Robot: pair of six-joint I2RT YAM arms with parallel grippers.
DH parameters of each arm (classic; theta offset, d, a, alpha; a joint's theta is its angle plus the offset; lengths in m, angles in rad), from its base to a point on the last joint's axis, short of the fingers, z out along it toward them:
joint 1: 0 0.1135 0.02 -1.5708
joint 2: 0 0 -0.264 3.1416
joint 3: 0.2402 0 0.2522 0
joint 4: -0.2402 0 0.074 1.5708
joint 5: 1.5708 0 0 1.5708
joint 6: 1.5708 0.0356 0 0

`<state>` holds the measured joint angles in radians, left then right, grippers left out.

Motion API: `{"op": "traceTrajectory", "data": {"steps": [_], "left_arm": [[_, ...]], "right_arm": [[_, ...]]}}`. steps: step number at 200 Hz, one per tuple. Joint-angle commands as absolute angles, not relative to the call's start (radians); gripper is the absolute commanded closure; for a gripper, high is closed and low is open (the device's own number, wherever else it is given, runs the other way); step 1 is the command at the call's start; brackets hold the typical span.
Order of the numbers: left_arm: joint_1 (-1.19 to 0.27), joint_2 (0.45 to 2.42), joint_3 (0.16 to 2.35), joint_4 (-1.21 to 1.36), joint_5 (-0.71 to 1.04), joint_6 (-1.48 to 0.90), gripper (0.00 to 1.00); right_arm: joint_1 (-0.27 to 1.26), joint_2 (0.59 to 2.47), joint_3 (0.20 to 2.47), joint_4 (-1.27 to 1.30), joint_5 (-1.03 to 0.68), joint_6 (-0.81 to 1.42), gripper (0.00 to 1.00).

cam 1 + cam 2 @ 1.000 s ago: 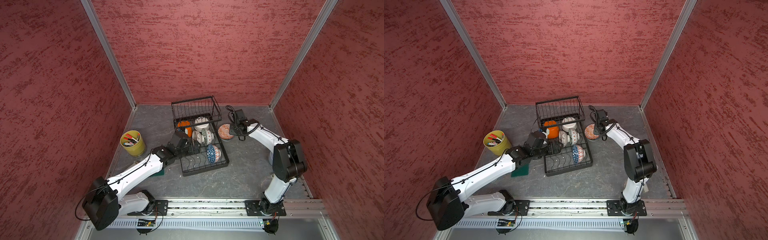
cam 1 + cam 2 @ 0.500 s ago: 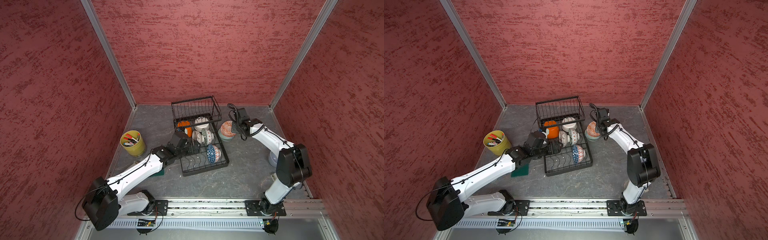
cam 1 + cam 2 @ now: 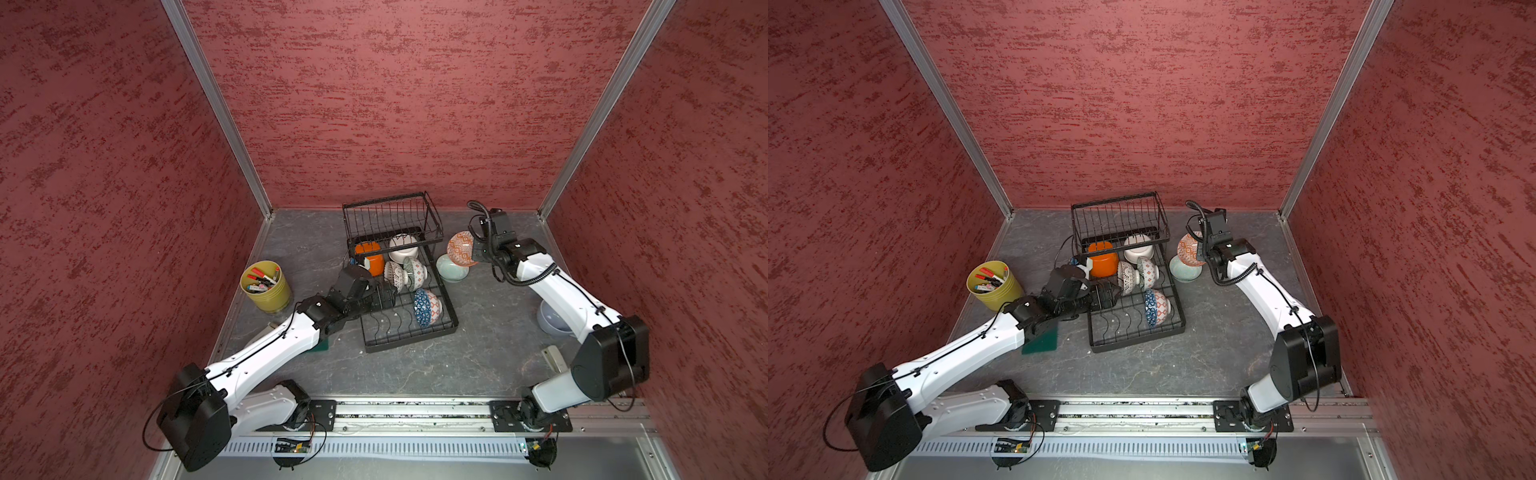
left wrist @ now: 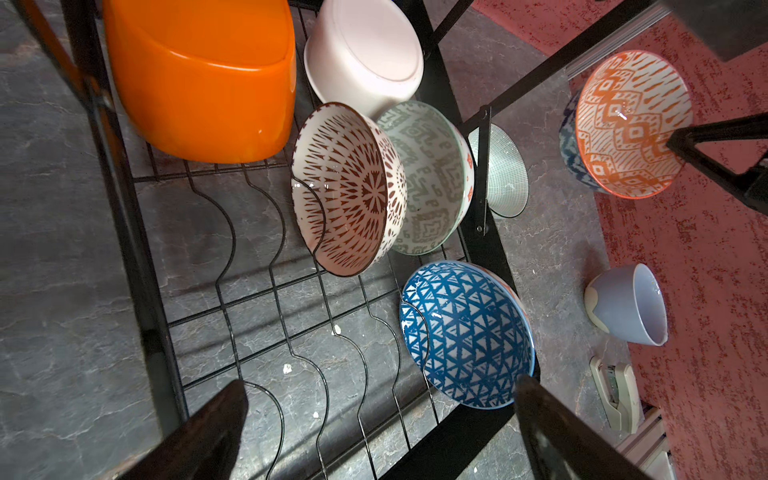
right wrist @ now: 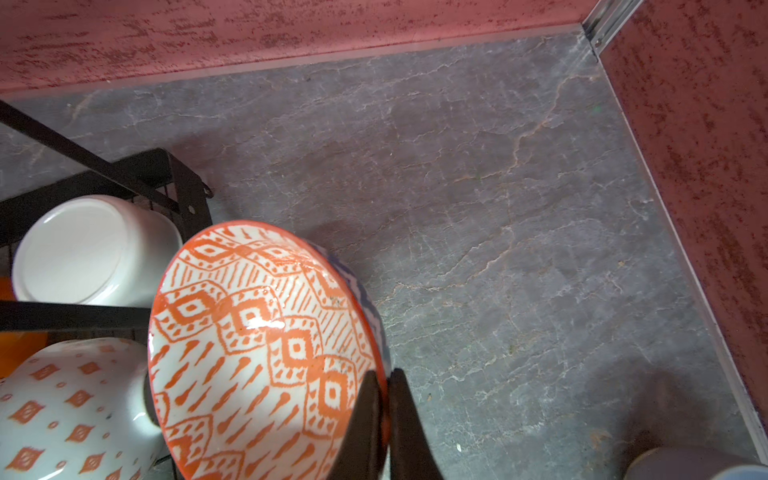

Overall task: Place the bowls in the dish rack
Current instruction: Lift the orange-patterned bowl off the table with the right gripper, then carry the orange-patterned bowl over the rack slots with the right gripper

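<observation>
pen pot [image 3: 268,291]: left side | blue-grey cup [image 4: 627,305]: right side | stapler [image 4: 615,392]: near cup | green pad [image 3: 1040,343]: flat

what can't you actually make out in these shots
- cup: top view, half behind the right arm.
- green pad: top view, mostly under the left arm.
- celadon bowl: left wrist view, crossed by a dish rack post.
- pens: top view, too small to read.
</observation>
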<state>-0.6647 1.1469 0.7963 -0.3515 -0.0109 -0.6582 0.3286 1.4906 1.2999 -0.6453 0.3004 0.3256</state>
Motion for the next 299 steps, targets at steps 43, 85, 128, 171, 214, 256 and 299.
{"op": "traceTrajectory", "data": {"steps": [43,85,128,171,214,256,299], "left_arm": [[-0.655,1.101,0.777,-0.376,-0.049,-0.676,0.0],[-0.644,1.065,0.762,-0.385,-0.057,-0.681,0.0],[-0.633,1.041,0.752,-0.394,-0.062,-0.681,0.0],[-0.627,1.018,0.739,-0.398,-0.065,-0.681,0.0],[-0.618,1.002,0.729,-0.403,-0.067,-0.681,0.0],[-0.612,0.986,0.717,-0.403,-0.071,-0.685,0.0],[-0.604,0.953,0.698,-0.417,-0.083,-0.687,0.0]], "right_arm": [[0.418,1.331,1.244,-0.702,0.357,0.335,1.0],[0.5,1.283,1.228,-0.751,0.38,0.341,1.0],[0.599,1.274,1.249,-0.791,0.405,0.332,1.0],[0.689,1.297,1.286,-0.823,0.429,0.333,1.0],[0.77,1.342,1.342,-0.828,0.437,0.33,1.0],[0.858,1.424,1.416,-0.846,0.498,0.321,1.0],[0.931,1.532,1.479,-0.876,0.59,0.322,1.0]]}}
